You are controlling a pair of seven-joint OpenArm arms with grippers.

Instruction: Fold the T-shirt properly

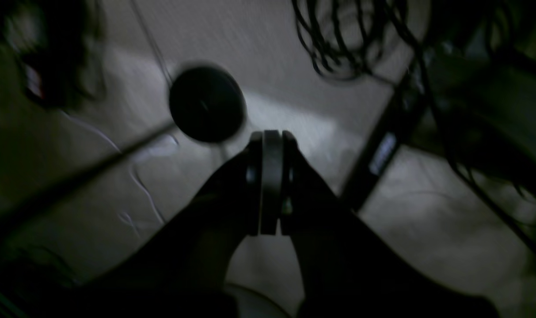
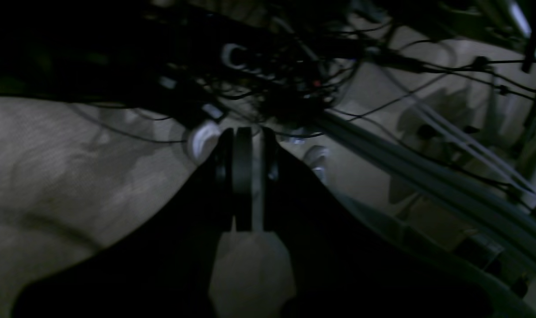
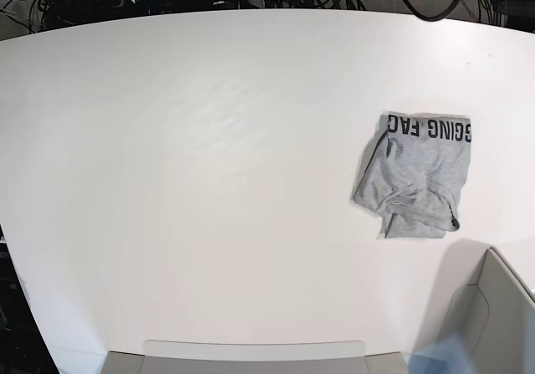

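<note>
We start at our left gripper (image 1: 272,137): its fingers (image 1: 254,185) are pressed together with nothing between them, seen against a blurred, dim floor with a dark round disc (image 1: 207,104) and tangled cables (image 1: 338,39) beyond. Our right gripper (image 2: 245,132) is likewise closed, pads (image 2: 242,176) meeting and holding nothing, with a knot of dark wires (image 2: 272,75) and pale cable runs (image 2: 449,141) behind it. Both grippers appear in the base view. There, the T-shirt (image 3: 414,177) lies folded into a compact, slightly rumpled bundle on the white table (image 3: 209,181), toward that view's right side, with black lettering showing along its far edge. A grey bin (image 3: 493,315) sits at the near right corner, apart from the shirt.
</note>
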